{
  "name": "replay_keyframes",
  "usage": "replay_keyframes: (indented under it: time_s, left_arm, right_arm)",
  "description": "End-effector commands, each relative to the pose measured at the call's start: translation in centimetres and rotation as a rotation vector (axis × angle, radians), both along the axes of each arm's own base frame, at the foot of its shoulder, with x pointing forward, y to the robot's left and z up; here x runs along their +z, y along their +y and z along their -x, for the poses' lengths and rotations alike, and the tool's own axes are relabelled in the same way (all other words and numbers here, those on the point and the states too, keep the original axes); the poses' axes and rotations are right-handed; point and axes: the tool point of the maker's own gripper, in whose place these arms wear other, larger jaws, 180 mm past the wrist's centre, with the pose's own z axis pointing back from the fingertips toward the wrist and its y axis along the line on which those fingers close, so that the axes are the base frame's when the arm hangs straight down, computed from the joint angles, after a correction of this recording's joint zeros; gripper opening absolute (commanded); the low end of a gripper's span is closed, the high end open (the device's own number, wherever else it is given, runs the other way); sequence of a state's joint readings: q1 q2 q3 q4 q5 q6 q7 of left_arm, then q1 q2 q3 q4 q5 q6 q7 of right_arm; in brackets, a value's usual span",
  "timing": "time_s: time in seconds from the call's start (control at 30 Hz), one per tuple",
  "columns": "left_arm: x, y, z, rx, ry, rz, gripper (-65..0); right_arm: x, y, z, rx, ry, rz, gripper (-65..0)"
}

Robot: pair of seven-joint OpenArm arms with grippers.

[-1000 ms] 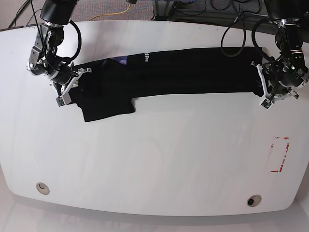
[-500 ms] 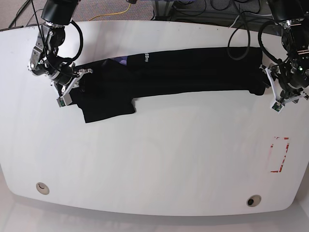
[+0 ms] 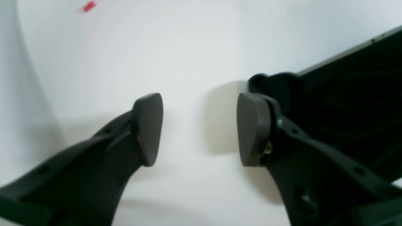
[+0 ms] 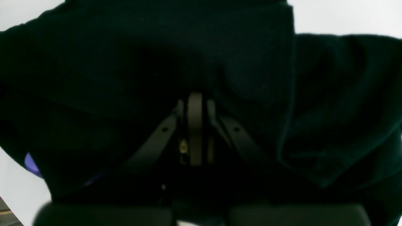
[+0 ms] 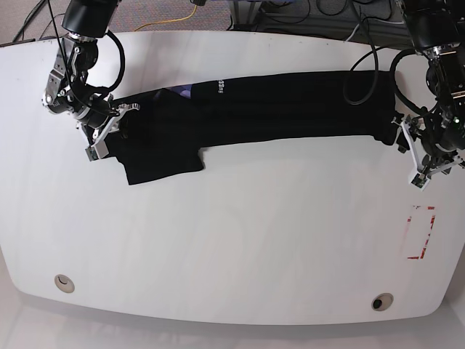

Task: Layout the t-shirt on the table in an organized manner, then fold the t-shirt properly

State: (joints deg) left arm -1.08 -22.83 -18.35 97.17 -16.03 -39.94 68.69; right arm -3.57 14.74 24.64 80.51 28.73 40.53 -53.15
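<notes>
Both claws differ: the left gripper (image 3: pixel 199 128) stands parted over bare table (image 5: pixel 240 240), released just beside the t-shirt (image 5: pixel 276 109) hem, while the right gripper (image 4: pixel 194 125) is clenched on the t-shirt's sleeve end. Stretched long, the garment lies across the table's far side.

The white printed lettering at the far edge of the soft black cloth t-shirt (image 5: pixel 276 105) is too small to read. In the right wrist view the dark cloth fills nearly the whole picture, running off its top and right edges (folds barely separable). The red tape rectangle (image 5: pixel 422 233) near the glossy white table's (image 5: pixel 240 240) right edge looks broken.
</notes>
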Motion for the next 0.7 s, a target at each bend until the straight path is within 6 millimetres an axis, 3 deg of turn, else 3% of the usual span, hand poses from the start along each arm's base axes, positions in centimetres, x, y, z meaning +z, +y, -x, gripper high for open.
replay_keyframes:
  time_s: [0.0, 0.43, 0.67]
  left_arm:
    - [-0.1, -0.4, -0.9, 0.002, -0.015, 0.073, -29.9]
    - [-4.8, -2.4, 0.2, 0.057, 0.099, 0.275, -29.9]
    - [-5.4, -3.0, 0.3, 0.06, 0.11, 0.295, -30.3]
  right_arm:
    - [-0.9, -0.8, 1.1, 0.013, 0.068, 0.055, -63.3]
    - [-0.9, -0.8, 1.1, 0.013, 0.068, 0.055, -63.3]
    - [-0.9, -0.8, 1.1, 0.013, 0.068, 0.055, -63.3]
